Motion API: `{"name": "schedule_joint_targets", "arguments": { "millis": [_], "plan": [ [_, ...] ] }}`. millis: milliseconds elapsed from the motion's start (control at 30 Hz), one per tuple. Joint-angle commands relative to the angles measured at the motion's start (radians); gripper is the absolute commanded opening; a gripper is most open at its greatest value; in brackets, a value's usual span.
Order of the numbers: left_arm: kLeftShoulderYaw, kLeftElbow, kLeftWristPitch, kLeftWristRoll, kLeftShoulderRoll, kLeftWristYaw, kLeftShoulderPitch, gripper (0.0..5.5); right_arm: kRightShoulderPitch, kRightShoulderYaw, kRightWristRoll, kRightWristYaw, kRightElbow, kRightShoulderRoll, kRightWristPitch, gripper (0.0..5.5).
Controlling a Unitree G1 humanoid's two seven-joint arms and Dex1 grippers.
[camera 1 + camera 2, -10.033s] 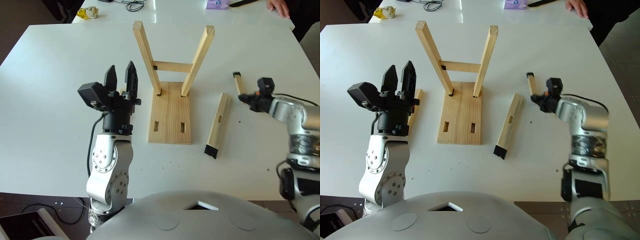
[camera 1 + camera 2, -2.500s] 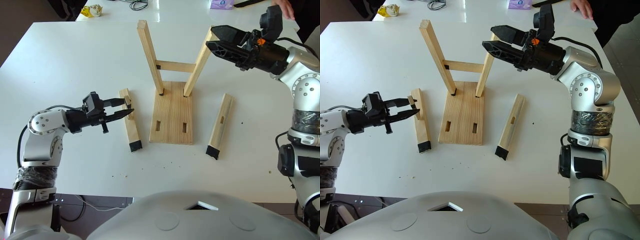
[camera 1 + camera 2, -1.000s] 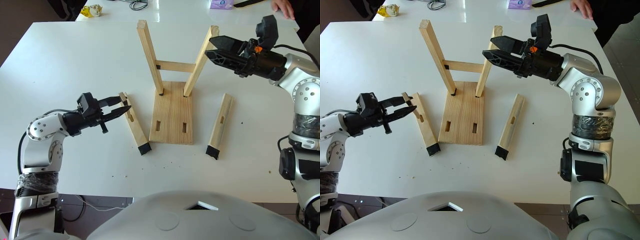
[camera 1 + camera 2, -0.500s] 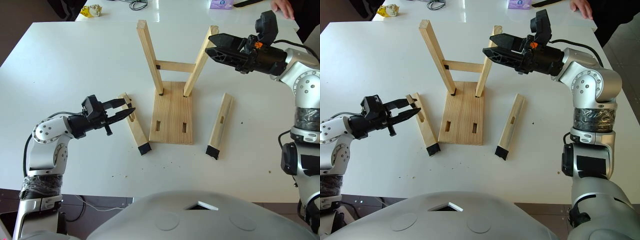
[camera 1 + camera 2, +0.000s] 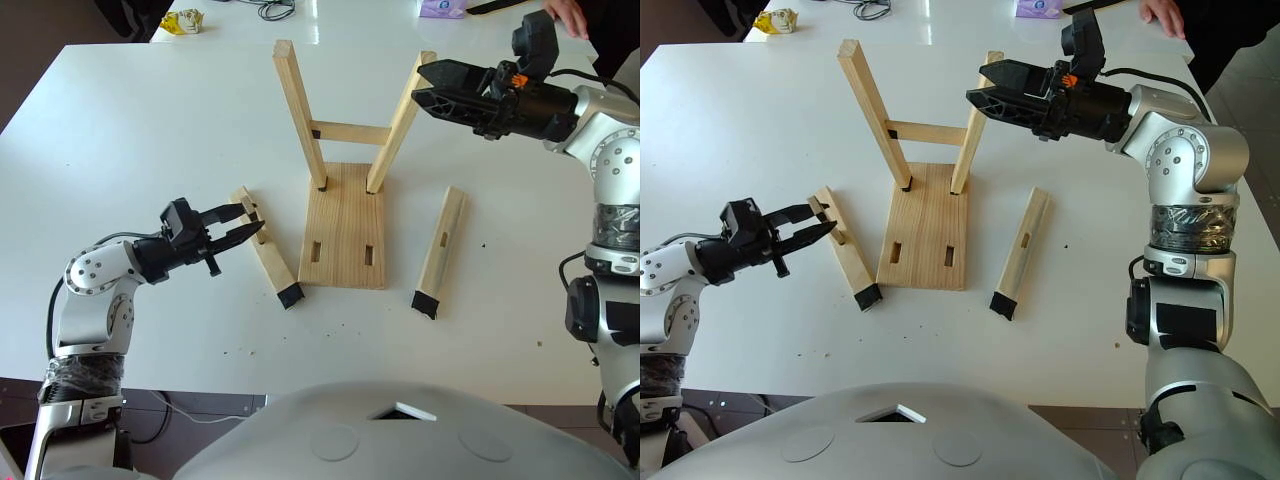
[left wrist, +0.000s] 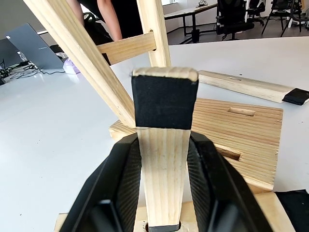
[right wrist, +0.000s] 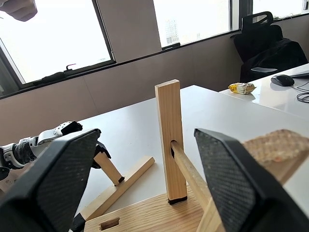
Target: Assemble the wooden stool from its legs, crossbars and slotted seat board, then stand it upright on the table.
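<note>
Table (image 5: 100, 150) edges far from parts; our left gripper (image 5: 250, 219) pinches short pale-wood crossbar; right gripper (image 5: 420, 83) gapes empty by upright leg (image 5: 395, 125).

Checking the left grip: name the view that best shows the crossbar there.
Left wrist view: the crossbar sits close-up between the left end effector's fingers. The eye views show a small stub; the right wrist view shows it far off, tilted.
</note>
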Motion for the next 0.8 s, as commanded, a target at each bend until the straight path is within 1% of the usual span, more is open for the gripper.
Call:
{"name": "schedule_joint_targets", "arguments": {
  "millis": [33,400,633,800],
  "plan": [
    [-0.019,0.012,0.003,0.021,0.001,-0.008,-0.01,1.31,-0.02,0.008,-0.008,0.004,-0.005,-0.007,0.014,3.65],
    [-0.029,0.118,-0.024,0.028,-0.013,-0.015,-0.001,1.31,-0.018,0.008,-0.009,0.005,-0.005,-0.012,0.022,3.65],
    [0.027,0.039,-0.01,-0.045,-0.073,0.066,0.072,1.31,-0.02,0.012,-0.009,0.0,-0.002,-0.004,0.029,3.65],
    [0.045,0.005,-0.021,-0.052,-0.124,0.116,0.166,1.31,-0.028,0.02,-0.009,0.005,0.001,-0.003,0.042,3.65]
  ]
}}
